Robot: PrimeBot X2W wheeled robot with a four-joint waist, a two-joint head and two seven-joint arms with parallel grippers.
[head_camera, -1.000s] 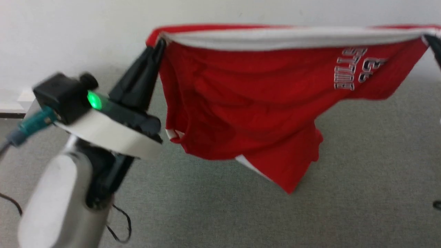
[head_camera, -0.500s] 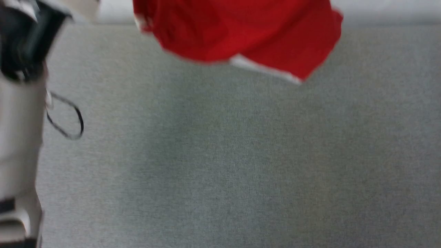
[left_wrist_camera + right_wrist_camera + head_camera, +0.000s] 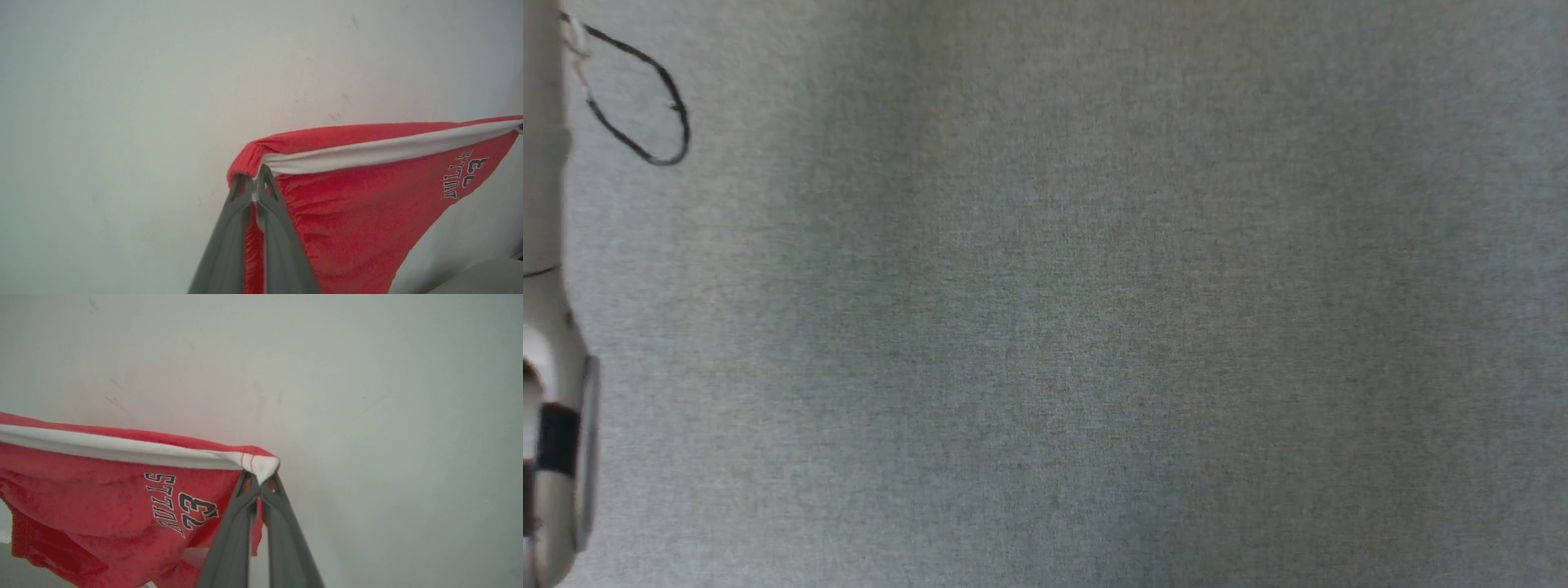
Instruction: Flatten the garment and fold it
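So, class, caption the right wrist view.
Right gripper pinching the white-striped corner of red shorts before a pale wall.

A grey table top of even-textured cloth [image 3: 1094, 327] lies below in the head view, and a plain off-white painted wall [image 3: 122, 102] rises in both wrist views, its surface marked by a few faint dark scuffs [image 3: 116, 403].

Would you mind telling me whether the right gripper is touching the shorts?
Touching. The right wrist view shows the right gripper pinched shut on the white corner of the shorts, which hang from it.
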